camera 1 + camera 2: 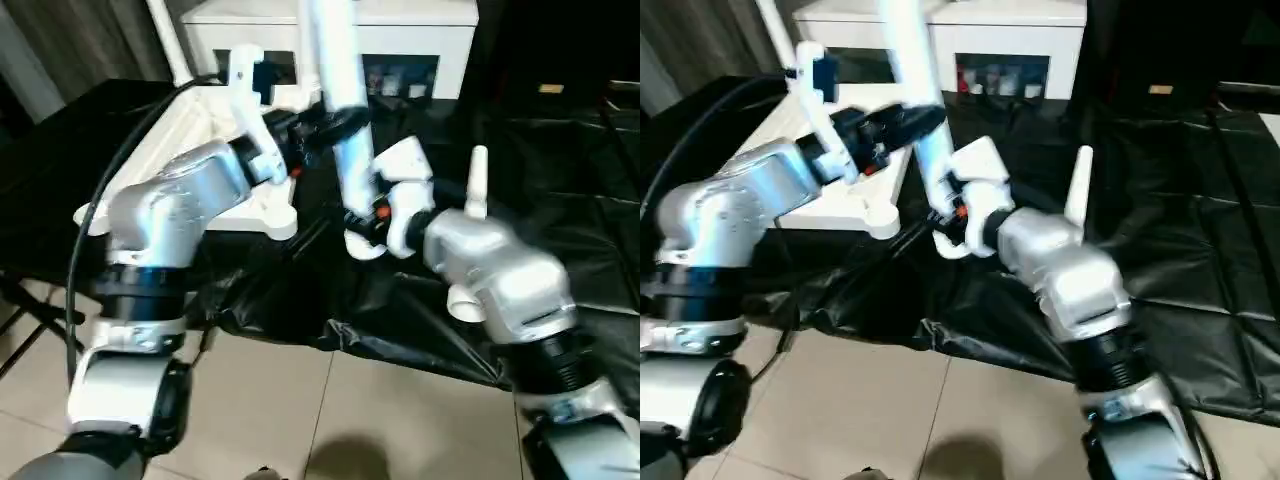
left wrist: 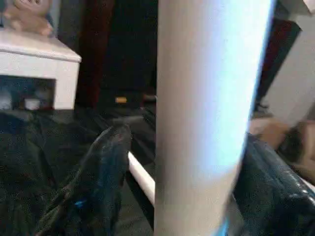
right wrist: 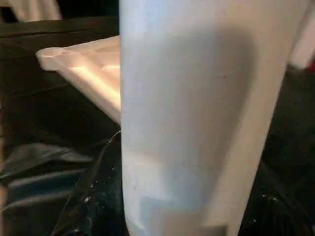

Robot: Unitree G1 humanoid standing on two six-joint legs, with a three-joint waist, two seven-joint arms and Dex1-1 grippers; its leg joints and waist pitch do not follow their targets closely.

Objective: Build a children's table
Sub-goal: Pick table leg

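The black-covered table [image 1: 560,230] spreads beneath and beyond both my grippers, its dark sheet crumpled below my right wrist. Farther out past my left gripper stands the white cabinet [image 1: 400,40] with glass doors.

The white table top [image 1: 235,195] lies on the black cover just beside my left gripper, on its outer side, one rounded corner socket [image 1: 283,222] jutting toward me. In my right wrist view the table top's edge runs behind the leg I am holding.

A white tapered leg [image 1: 345,110] stands nearly upright between my two grippers, leaning a little toward me at its upper end. My left gripper [image 1: 325,125] sits higher on it: the black fingers [image 2: 93,182] lie on either side of the leg, with a little room on one side, so I cannot tell whether they press it. My right gripper [image 1: 368,222] is lower, at the thick foot of the leg, and its fingers appear clasped around it, though the leg hides them closely and I am not sure of the grip.

A second thin white leg [image 1: 170,40] rises from the far side of the table top, beyond my left forearm.
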